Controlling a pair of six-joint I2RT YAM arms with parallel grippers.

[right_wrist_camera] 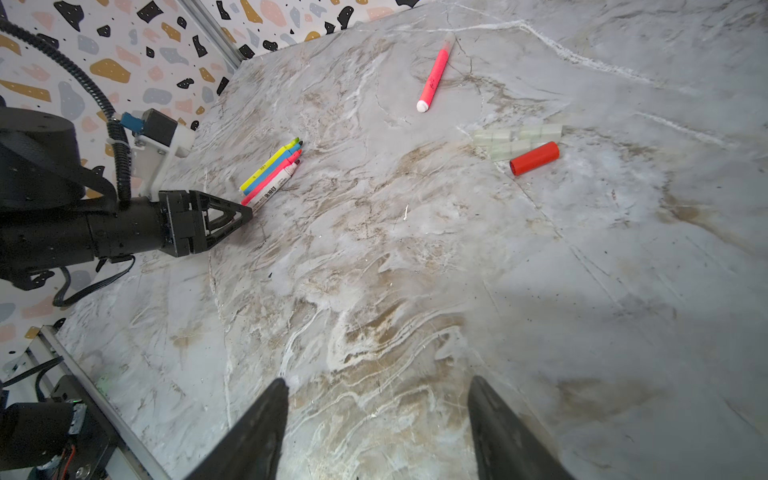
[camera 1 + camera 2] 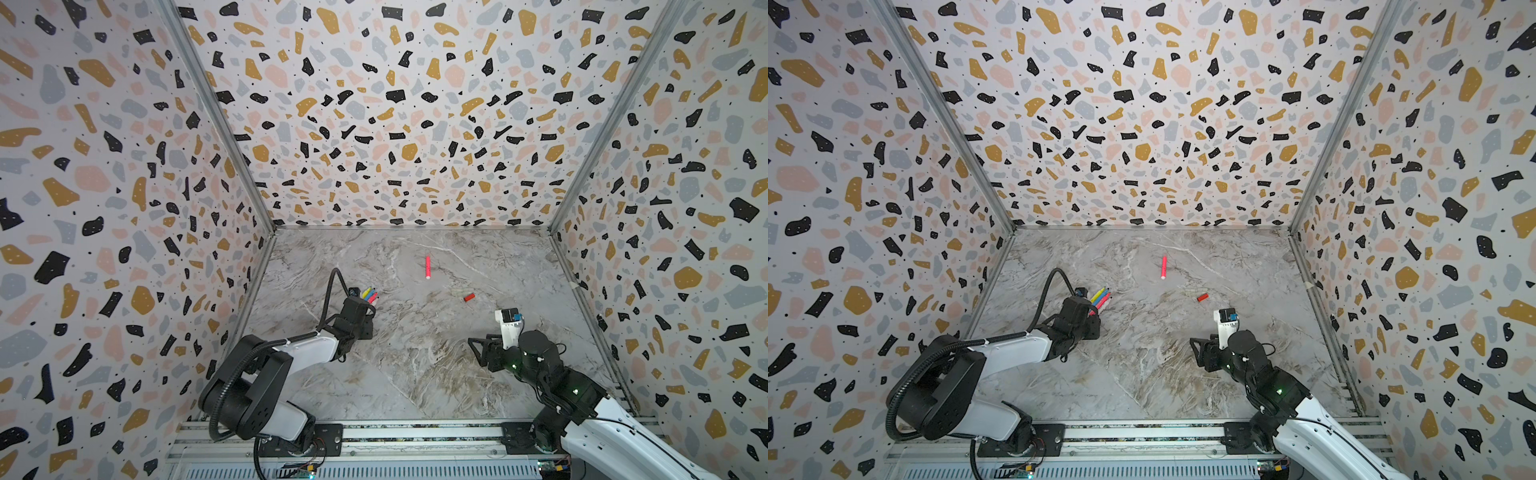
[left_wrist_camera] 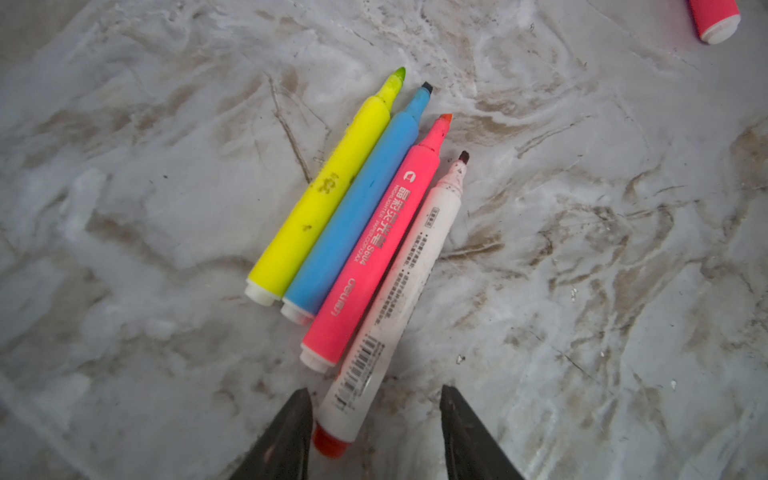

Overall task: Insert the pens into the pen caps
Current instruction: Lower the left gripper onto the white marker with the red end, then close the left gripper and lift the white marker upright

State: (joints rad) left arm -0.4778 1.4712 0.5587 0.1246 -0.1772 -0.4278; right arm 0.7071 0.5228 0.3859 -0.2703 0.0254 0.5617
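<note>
A robotics lab test cell: a marble-print tabletop (image 2: 415, 374) is boxed in on three sides by terrazzo-print panels (image 2: 395, 104) joined with aluminium corner profiles (image 2: 214, 120). Along the table's near edge an aluminium rail (image 2: 415, 434) carries the left arm (image 2: 307, 349) and right arm (image 2: 536, 353), with exposed wiring (image 2: 318, 455).

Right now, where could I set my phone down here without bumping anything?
Barest: the table, near middle, between the left gripper and right gripper. Also free: the far right, beyond the red cap. Crowded: four pens at the left gripper; clear caps beside the red cap; a lone pen behind.
</note>
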